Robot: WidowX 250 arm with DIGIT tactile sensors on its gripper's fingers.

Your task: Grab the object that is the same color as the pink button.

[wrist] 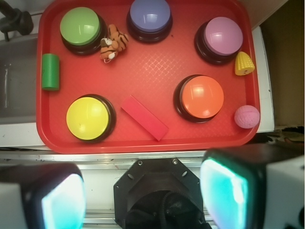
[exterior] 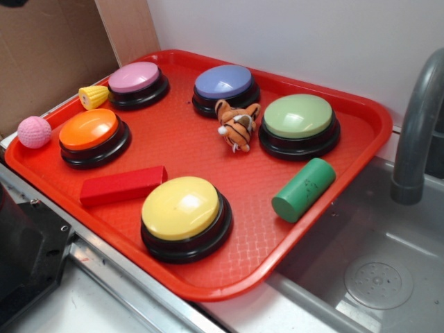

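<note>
At tray's edge beside the orange dome button (wrist: pixel 201 98) sits the small dimpled pink ball (wrist: pixel 247 116), on the rim of the red plastic tray (wrist: pixel 147 71), likely caught there by the raised lip; it matches the pink-mauve dome button with black base (wrist: pixel 221 37), near the yellow corn toy (wrist: pixel 244 63). Gripper (wrist: pixel 143 191) hangs high off the tray's near side looking straight down, fingers (wrist: pixel 228 188) spread wide, holding nothing; needs a shift toward the ball and then a descent.
</note>
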